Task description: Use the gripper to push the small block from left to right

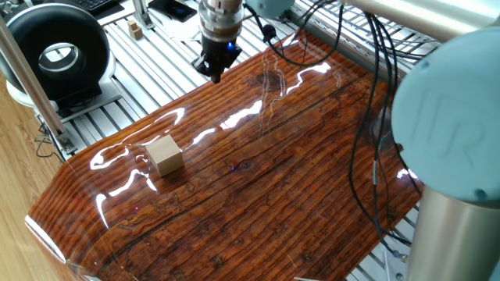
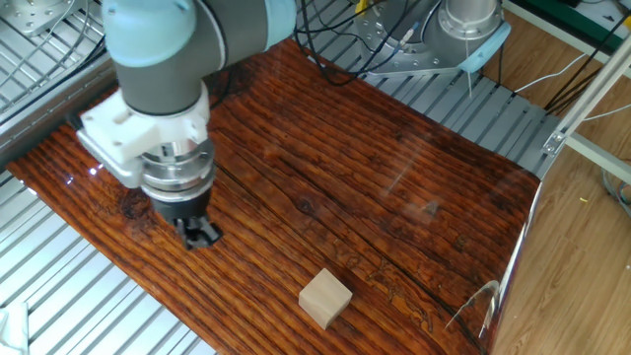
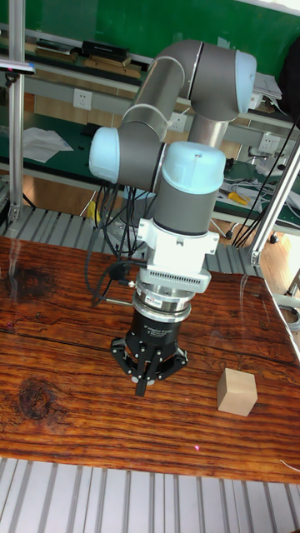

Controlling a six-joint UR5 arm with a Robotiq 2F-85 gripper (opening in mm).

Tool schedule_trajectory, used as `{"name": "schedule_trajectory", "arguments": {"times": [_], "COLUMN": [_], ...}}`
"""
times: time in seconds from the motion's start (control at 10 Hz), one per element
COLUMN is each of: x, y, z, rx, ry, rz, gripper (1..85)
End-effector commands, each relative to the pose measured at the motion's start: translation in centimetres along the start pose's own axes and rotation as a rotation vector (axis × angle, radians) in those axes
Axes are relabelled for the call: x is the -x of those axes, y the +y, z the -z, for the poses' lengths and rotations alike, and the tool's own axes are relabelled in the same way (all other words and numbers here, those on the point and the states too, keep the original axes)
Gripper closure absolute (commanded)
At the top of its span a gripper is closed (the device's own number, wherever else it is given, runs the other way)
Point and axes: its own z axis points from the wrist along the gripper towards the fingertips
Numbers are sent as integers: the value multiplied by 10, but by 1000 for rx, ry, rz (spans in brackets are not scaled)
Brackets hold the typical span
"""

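Observation:
The small block [image 1: 164,154] is a plain tan wooden cube resting on the glossy wooden board [image 1: 258,195]; it also shows near the board's front edge [image 2: 325,298] and at the lower right [image 3: 237,392]. My gripper [image 1: 216,72] hangs point-down over the board's far edge, well apart from the block. Its black fingers meet in a single tip, shut on nothing, and it hovers well above the wood [image 2: 200,235]. In the tall fixed view the gripper [image 3: 142,385] stands left of the block with a clear gap between them.
A black ring-shaped device [image 1: 55,51] and a tiny tan block [image 1: 135,30] sit on the slatted aluminium frame beyond the board. Black cables [image 1: 375,117] hang over the board's right side. The arm's base [image 2: 463,30] stands at the back.

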Motion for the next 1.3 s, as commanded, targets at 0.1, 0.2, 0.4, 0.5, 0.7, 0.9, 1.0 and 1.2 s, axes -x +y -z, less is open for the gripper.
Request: {"name": "schedule_trajectory", "arguments": {"times": [0.1, 0.2, 0.4, 0.5, 0.7, 0.9, 1.0, 1.2], "x": [24, 25, -4, -10, -23, -39, -43, -49], "y": [-16, -21, -18, -23, -35, -53, -60, -60], "z": [1, 4, 14, 20, 29, 26, 21, 18], "rx": [9, 11, 48, 42, 56, 44, 37, 38], "ry": [-4, 13, 134, 138, 125, 119, 105, 102], "rz": [-21, -3, -1, 3, 11, 21, 22, 13], "gripper": [847, 847, 847, 847, 847, 847, 847, 847]}}
